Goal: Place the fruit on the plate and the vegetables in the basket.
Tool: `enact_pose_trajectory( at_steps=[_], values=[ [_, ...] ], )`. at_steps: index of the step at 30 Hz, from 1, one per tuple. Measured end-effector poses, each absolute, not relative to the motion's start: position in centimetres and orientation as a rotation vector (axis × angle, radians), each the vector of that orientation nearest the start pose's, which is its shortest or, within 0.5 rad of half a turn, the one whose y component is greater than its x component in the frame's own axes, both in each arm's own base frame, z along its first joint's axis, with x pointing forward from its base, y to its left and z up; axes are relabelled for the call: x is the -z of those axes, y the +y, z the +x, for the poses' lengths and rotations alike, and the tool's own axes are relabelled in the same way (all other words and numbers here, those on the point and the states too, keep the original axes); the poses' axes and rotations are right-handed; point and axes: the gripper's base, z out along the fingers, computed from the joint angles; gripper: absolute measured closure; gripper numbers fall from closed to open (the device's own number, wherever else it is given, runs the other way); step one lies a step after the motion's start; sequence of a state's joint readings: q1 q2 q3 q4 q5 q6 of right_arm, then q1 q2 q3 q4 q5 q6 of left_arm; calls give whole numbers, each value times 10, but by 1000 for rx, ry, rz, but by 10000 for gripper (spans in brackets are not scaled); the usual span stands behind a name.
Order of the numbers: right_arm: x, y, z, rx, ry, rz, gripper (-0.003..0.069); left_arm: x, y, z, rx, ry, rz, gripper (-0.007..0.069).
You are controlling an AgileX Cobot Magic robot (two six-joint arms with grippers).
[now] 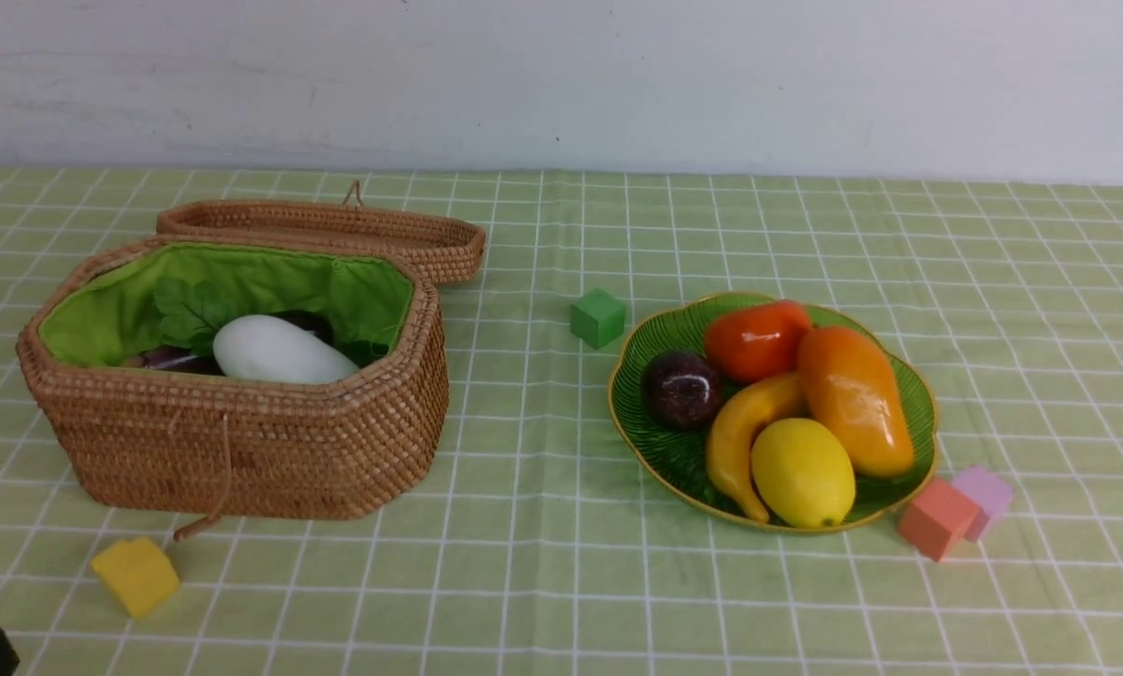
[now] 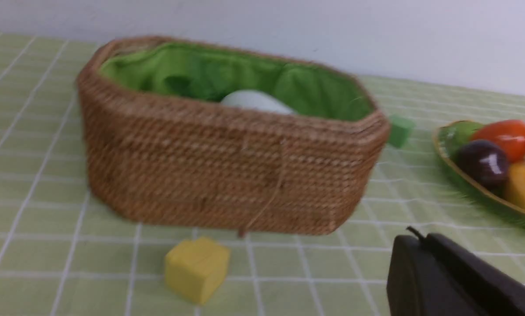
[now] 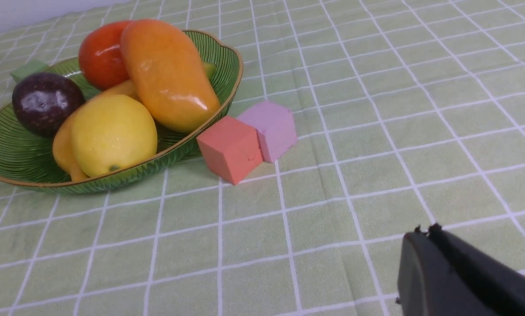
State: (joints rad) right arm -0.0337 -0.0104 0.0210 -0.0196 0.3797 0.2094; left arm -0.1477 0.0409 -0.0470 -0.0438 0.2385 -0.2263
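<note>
Resting on the green leaf-shaped plate (image 1: 914, 413) at right of centre in the front view are the mango (image 1: 854, 399), lemon (image 1: 802, 472), banana (image 1: 740, 432), persimmon (image 1: 755, 339) and mangosteen (image 1: 681, 389). At left, the wicker basket (image 1: 242, 451) holds the white radish (image 1: 278, 351) and an eggplant (image 1: 169, 359). Both the left gripper (image 2: 414, 239) and right gripper (image 3: 425, 235) have jaws pressed together, empty, above the bench (image 1: 543, 582).

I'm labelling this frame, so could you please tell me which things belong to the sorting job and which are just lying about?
Job: basket, radish, eggplant, plate, persimmon, mango, mangosteen, banana, lemon.

Lying about: green block, yellow block, orange block, pink block.
</note>
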Motion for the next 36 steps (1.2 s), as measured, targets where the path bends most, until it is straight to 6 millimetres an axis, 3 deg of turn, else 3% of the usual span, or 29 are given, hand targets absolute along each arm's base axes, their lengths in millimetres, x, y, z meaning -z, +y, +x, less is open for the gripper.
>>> enact_pose_trajectory(
  at_steps=[3,7,36],
  values=[
    [-173,-2,52,-102,1863,215,656,-183,-8,55,300,1766,-130,638],
    [-173,-2,52,-102,1863,215,655,-171,-8,53,296,1869,-147,638],
    [-173,-2,52,-103,1863,216,627,-170,-8,52,298,1882,-150,627]
  ],
)
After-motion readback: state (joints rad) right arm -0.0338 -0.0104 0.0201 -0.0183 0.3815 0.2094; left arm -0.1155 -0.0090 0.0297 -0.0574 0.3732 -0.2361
